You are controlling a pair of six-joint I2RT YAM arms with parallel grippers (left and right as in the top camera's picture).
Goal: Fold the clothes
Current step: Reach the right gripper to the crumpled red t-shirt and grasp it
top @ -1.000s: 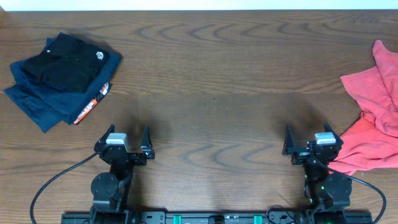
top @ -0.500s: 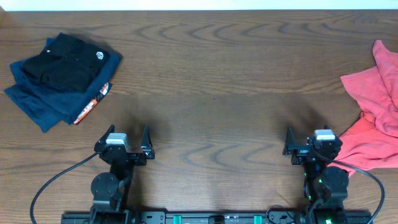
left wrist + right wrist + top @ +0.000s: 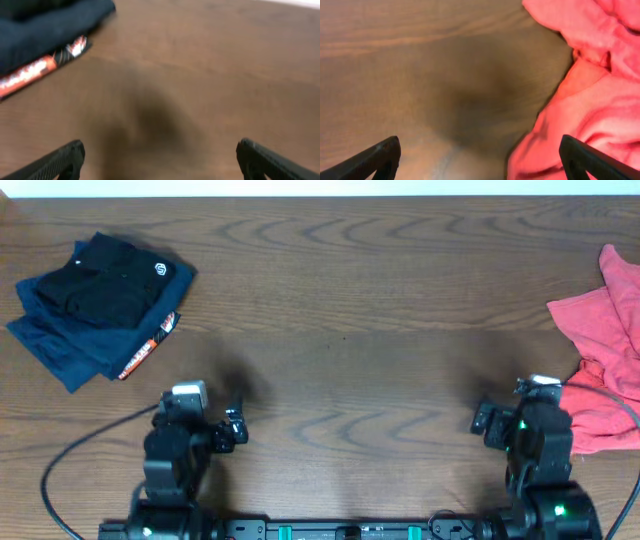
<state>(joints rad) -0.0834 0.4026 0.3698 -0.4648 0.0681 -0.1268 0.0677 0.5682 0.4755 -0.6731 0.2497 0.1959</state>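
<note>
Over at the overhead's right edge, your crumpled coral-red cotton T-shirt point(image 3: 605, 330) sits unfolded, with a navy-and-black folded pile point(image 3: 95, 305) upper left. Left wrist: left gripper point(image 3: 160, 157) spread, empty. Right wrist: right gripper point(image 3: 480, 155) spread too, shirt filling the right side, so it's probably lining up a grab.

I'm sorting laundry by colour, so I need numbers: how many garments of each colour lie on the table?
Coral-red: 1 (crumpled T-shirt, right edge)
Navy: 1 (folded navy garment, far left)
Black: 1 (folded black garment, on top of the navy one)
Total: 3
</note>
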